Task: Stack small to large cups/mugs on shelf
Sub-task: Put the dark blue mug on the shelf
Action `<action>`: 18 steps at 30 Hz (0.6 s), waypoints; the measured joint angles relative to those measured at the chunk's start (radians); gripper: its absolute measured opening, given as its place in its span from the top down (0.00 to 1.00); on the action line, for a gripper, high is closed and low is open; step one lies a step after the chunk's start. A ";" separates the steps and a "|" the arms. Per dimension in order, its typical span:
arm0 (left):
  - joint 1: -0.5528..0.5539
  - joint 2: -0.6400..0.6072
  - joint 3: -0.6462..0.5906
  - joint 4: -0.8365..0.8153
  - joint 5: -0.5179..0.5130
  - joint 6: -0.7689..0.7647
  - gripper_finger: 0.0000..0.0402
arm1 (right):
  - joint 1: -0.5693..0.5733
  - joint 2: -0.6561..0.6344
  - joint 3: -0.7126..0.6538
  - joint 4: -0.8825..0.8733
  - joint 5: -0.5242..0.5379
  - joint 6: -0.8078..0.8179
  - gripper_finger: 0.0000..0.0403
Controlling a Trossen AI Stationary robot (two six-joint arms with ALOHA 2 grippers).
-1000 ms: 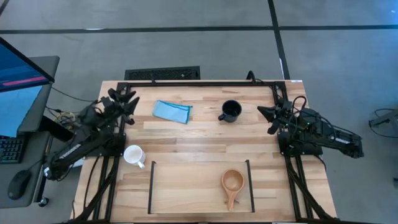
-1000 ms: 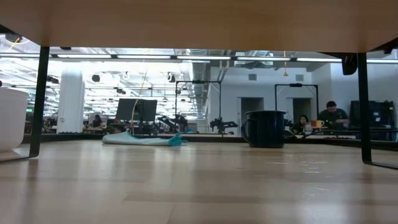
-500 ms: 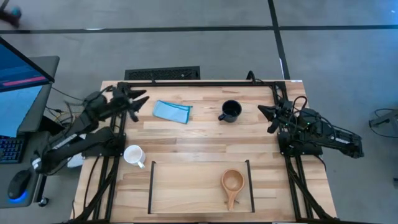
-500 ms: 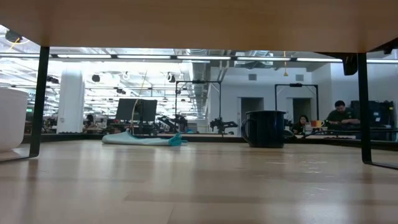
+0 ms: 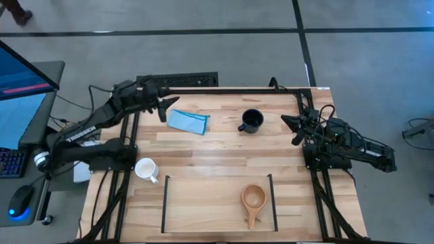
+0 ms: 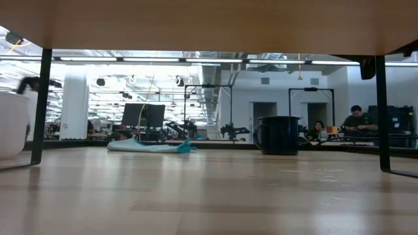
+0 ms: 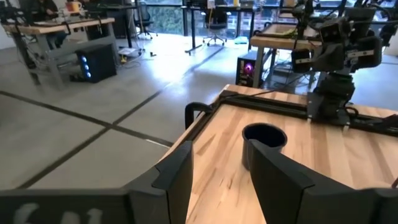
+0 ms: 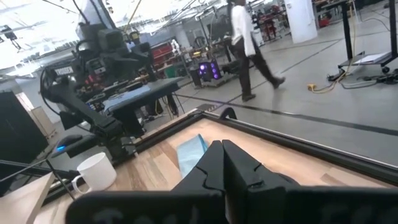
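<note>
Left gripper [image 5: 163, 108], jaws apart and empty, hovers just beside the cloth [image 5: 188, 120], lined up on the navy mug [image 5: 251, 120] beyond it. The wooden cup [image 5: 252, 199] sits on the shelf [image 5: 164, 203]; the white mug [image 5: 145, 169] waits near the shelf's corner. A sweeping approach could snag the cloth or tip the mug. Right gripper [image 5: 291, 129] idles past the navy mug, fingers pressed together.

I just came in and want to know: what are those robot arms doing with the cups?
Nothing is held. The left gripper, fingers open, hovers by the folded light-blue cloth. The right gripper waits shut at the table's right edge. Only the small tan wooden cup is on the black-railed shelf.
</note>
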 joint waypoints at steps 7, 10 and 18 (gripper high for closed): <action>0.000 0.041 0.007 -0.004 0.000 0.001 0.65 | 0.000 0.000 0.000 -0.008 0.000 0.000 0.96; 0.000 0.042 0.007 -0.005 -0.002 0.001 0.65 | 0.000 0.000 0.000 -0.010 0.000 0.000 0.96; 0.000 0.042 0.007 -0.005 -0.004 0.002 0.65 | 0.000 0.000 0.000 -0.016 0.000 0.000 0.94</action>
